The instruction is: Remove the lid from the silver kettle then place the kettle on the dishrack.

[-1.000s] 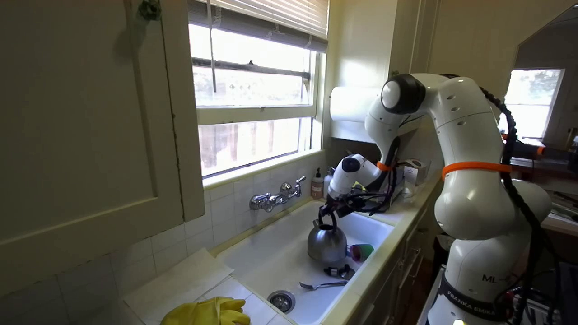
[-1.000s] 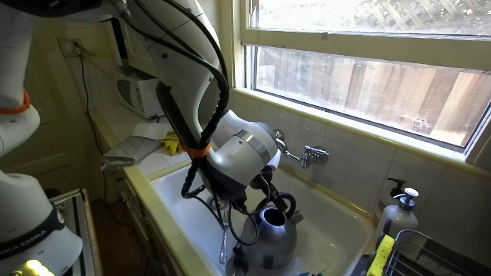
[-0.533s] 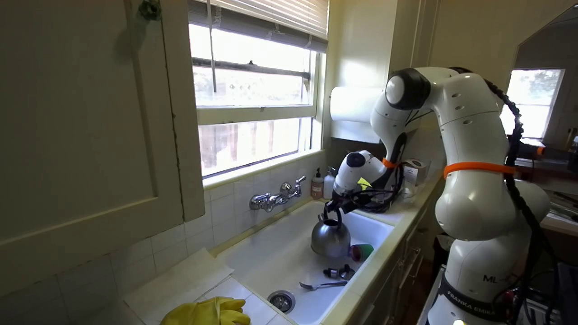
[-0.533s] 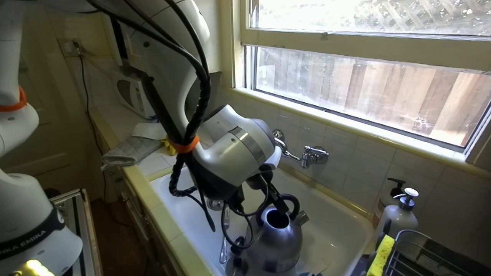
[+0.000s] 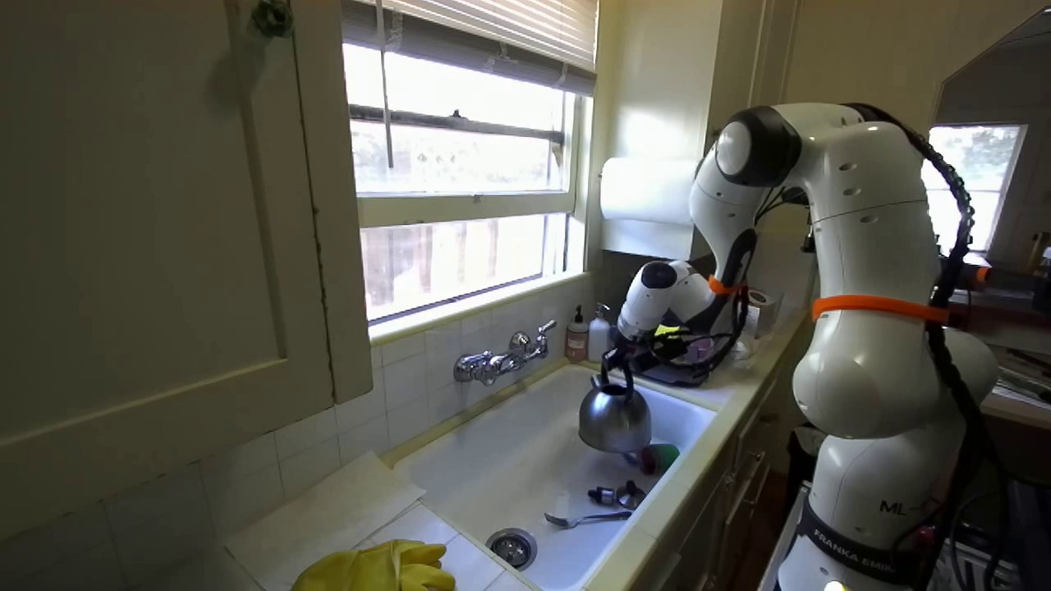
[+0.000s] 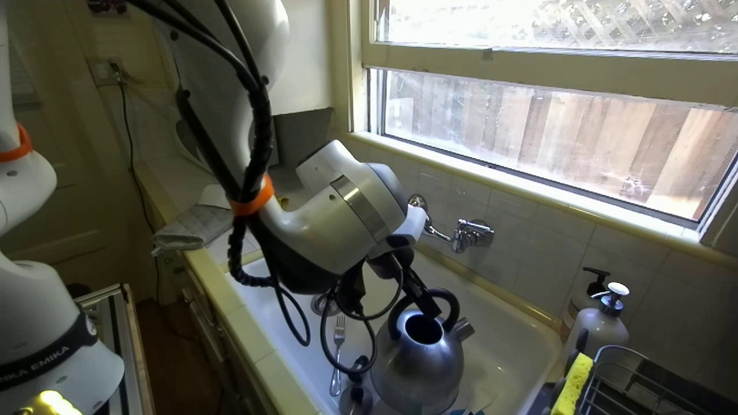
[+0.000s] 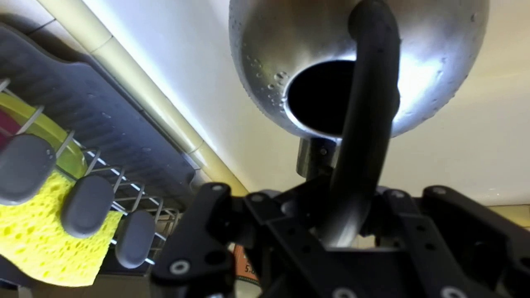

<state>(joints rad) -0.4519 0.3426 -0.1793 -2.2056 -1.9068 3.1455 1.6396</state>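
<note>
I had the jaws clenched on the dark handle (image 7: 374,82) of the silver kettle (image 5: 614,423), so it hung roughly upright over the sink (image 5: 484,484), uncovered, presumably bound for the dishrack (image 6: 634,380) to dry; the probable lid (image 6: 356,400) lay below.

A kitchen sink (image 5: 468,472) seen from both ends and closely from above.
From the end with the yellow glove (image 5: 369,566), an exterior view faces along it, set back; from the end by the dishrack (image 6: 646,392), an exterior view looks back, downward, nearer. In both exterior views: window (image 5: 468,176), faucet (image 5: 502,359), silver kettle (image 5: 614,423). The wrist view looks steeply down on the kettle, closest.
</note>
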